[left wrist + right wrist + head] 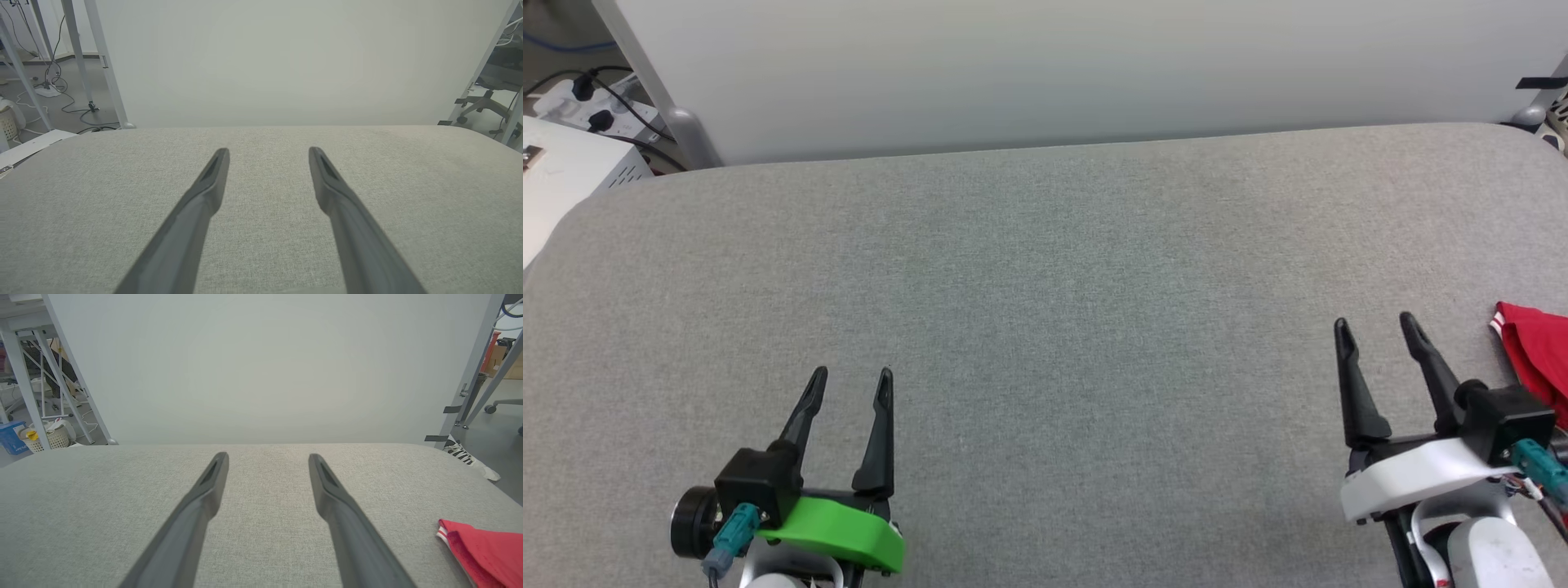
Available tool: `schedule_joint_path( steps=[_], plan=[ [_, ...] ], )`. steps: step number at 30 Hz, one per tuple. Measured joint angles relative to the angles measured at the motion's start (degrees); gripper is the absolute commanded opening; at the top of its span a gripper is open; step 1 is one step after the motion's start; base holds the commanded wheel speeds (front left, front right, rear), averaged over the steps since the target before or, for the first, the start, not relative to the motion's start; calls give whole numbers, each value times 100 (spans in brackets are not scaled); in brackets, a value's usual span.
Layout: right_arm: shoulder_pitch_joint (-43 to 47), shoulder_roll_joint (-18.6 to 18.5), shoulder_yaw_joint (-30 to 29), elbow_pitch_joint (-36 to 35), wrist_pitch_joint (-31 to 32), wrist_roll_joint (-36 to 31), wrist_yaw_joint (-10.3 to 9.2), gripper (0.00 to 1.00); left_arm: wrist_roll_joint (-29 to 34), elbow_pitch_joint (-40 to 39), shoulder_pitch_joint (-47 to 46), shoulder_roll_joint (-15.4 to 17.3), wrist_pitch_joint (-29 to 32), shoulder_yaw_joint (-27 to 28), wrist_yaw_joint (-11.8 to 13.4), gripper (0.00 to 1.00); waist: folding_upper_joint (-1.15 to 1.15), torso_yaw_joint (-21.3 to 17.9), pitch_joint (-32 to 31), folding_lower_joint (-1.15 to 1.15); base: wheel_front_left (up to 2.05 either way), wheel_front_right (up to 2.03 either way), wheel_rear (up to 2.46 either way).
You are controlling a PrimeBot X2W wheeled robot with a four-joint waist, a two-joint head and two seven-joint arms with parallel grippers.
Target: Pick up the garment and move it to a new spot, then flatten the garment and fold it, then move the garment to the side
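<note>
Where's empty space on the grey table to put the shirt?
Bare grey cloth tabletop stretches between the open left gripper and open right gripper, up to the white back panel. The right edge is taken by the bunched red garment.

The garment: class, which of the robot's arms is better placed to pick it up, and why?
The right. The red garment lies at the far right of the grey table, close beside the right gripper, whose fingers stand open. The left gripper, also open, is far across the table.
</note>
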Motion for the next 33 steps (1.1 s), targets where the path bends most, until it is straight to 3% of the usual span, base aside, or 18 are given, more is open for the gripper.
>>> schedule_joint_path(
  steps=[33],
  plan=[
    [141,166,113,289,-338,-147,0,100,517,-147,112,-341,0,463,-67,100,0,120,28,1,0,0,0]
  ],
)
